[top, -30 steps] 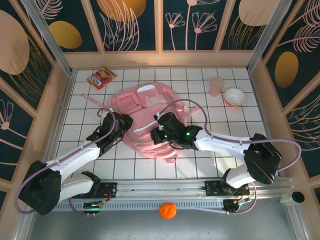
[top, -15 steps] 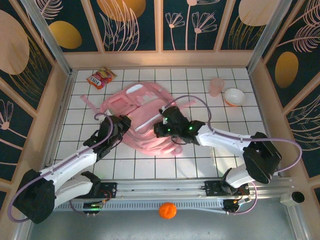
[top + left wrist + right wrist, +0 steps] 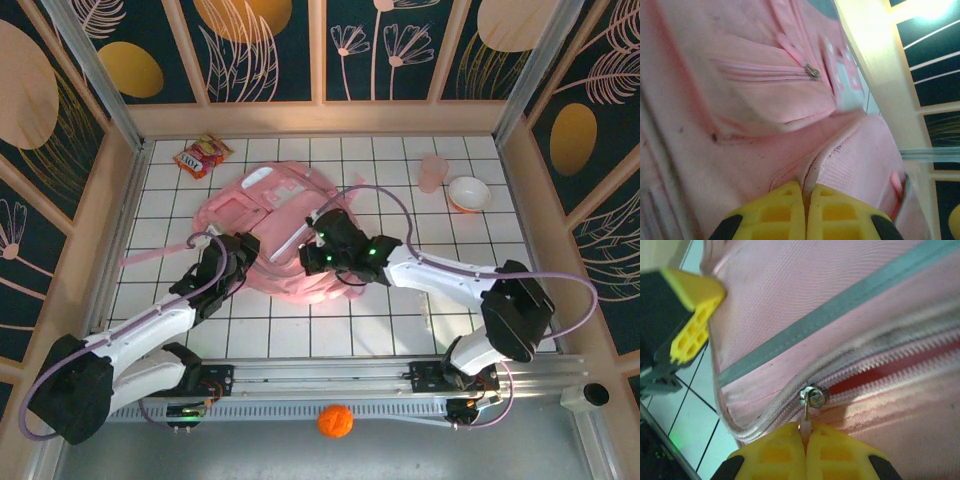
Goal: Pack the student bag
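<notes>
Left gripper point(image 3: 804, 192) pinched the soft pale-pink fabric backpack point(image 3: 262, 205) (bracing it, seemingly) while right gripper point(image 3: 805, 432) clamped the metal zip pull point(image 3: 806, 412) at its fingertips.

**Setting:** robot test cell, laboratory type.
**Evidence:** white grid-lined counter point(image 3: 455, 225) boxed in by pale wooden walls point(image 3: 320, 118); aluminium frame posts point(image 3: 95, 65); dark printed botanical panels point(image 3: 390, 50) behind; white left arm point(image 3: 140, 335) and right arm point(image 3: 450, 280), cabled, mounted on a metal rail point(image 3: 330, 372) at the near edge.
</notes>
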Motion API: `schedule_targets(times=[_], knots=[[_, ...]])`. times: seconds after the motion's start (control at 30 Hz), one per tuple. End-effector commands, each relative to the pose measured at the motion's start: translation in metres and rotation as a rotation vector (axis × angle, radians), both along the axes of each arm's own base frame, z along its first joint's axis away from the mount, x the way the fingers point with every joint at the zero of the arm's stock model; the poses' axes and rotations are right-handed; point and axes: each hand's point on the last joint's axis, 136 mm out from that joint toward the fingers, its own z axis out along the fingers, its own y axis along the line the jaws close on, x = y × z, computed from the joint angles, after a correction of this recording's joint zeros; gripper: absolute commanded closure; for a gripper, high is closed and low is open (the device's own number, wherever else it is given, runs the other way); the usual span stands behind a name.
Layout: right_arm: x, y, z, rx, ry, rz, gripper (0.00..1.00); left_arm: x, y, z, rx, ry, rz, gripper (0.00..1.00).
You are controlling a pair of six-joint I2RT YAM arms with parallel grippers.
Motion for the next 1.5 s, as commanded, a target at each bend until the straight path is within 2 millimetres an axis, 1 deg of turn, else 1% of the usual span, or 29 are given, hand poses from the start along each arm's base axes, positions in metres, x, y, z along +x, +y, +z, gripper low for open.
schedule_targets(times=[0.0,0.07,0.13,0.2,0.27,0.3,0.33,0.37,0.4,0.43,0.47,0.53,0.63,0.7,0.77,0.83,0.87,0.9,0.93,0.97,1.0,1.03,1.07,1.1,1.17,1.23,1.33,1.47], knots=[[-0.031,0.041,0.018,0.079,0.017,0.126,1.00,0.010,-0.025,0.051,-0.148,-0.123,-0.032,1.00],[-0.039,0.053,0.023,0.101,0.019,0.153,1.00,0.010,-0.023,0.050,-0.147,-0.122,-0.023,1.00],[-0.041,0.054,0.024,0.096,0.015,0.162,1.00,0.010,-0.019,0.051,-0.140,-0.126,-0.008,1.00],[-0.035,0.045,0.024,0.077,-0.001,0.136,1.00,0.009,-0.016,0.054,-0.124,-0.143,0.001,1.00],[-0.028,0.028,0.023,0.071,-0.001,0.112,1.00,0.009,-0.016,0.060,-0.072,-0.176,-0.025,1.00],[-0.023,0.021,0.023,0.067,-0.004,0.104,1.00,0.010,-0.016,0.064,-0.036,-0.197,-0.042,0.97],[-0.020,0.013,0.023,0.063,-0.012,0.104,1.00,0.010,-0.015,0.070,0.021,-0.229,-0.062,0.86],[-0.017,0.007,0.023,0.061,-0.021,0.115,1.00,0.010,-0.016,0.075,0.078,-0.270,-0.091,0.72],[-0.016,0.002,0.025,0.063,-0.029,0.129,1.00,0.008,-0.017,0.082,0.115,-0.314,-0.118,0.60],[-0.013,-0.003,0.026,0.061,-0.043,0.143,1.00,0.005,-0.016,0.089,0.163,-0.365,-0.146,0.51],[-0.011,-0.009,0.026,0.055,-0.059,0.155,1.00,0.002,-0.016,0.096,0.218,-0.411,-0.175,0.45],[0.002,-0.023,0.026,0.040,-0.083,0.150,1.00,-0.003,-0.015,0.107,0.331,-0.486,-0.222,0.39],[0.025,-0.047,0.026,0.049,-0.095,0.150,1.00,-0.013,-0.020,0.124,0.545,-0.626,-0.335,0.36],[0.037,-0.057,0.028,0.065,-0.109,0.175,1.00,-0.021,-0.028,0.133,0.706,-0.729,-0.433,0.35],[0.044,-0.064,0.032,0.077,-0.137,0.217,1.00,-0.031,-0.041,0.138,0.903,-0.841,-0.581,0.35],[0.050,-0.072,0.034,0.076,-0.161,0.252,1.00,-0.040,-0.056,0.130,1.058,-0.910,-0.757,0.32],[0.054,-0.076,0.034,0.068,-0.174,0.265,1.00,-0.049,-0.067,0.120,1.122,-0.943,-0.900,0.32],[0.058,-0.081,0.030,0.045,-0.181,0.272,1.00,-0.061,-0.078,0.101,1.190,-0.953,-1.096,0.32],[0.057,-0.081,0.027,0.026,-0.185,0.297,1.00,-0.068,-0.082,0.084,1.244,-0.933,-1.252,0.31],[0.056,-0.081,0.024,0.013,-0.186,0.321,1.00,-0.071,-0.079,0.068,1.293,-0.893,-1.356,0.31],[0.062,-0.088,0.022,-0.001,-0.191,0.321,1.00,-0.069,-0.075,0.052,1.355,-0.845,-1.436,0.30],[0.063,-0.090,0.019,-0.013,-0.196,0.334,1.00,-0.065,-0.069,0.039,1.431,-0.815,-1.478,0.30],[0.063,-0.091,0.018,-0.019,-0.200,0.347,1.00,-0.061,-0.066,0.030,1.493,-0.809,-1.497,0.28],[0.062,-0.091,0.016,-0.020,-0.205,0.362,1.00,-0.056,-0.064,0.025,1.551,-0.829,-1.494,0.27],[0.061,-0.091,0.016,-0.014,-0.209,0.383,1.00,-0.046,-0.066,0.023,1.620,-0.886,-1.452,0.23],[0.060,-0.089,0.016,-0.010,-0.210,0.401,1.00,-0.038,-0.072,0.024,1.673,-0.934,-1.452,0.21],[0.059,-0.089,0.014,-0.012,-0.209,0.414,1.00,-0.024,-0.077,0.020,1.704,-0.903,-1.499,0.21],[0.060,-0.090,0.011,-0.022,-0.209,0.414,1.00,-0.013,-0.087,0.025,1.710,-0.927,-1.513,0.22]])
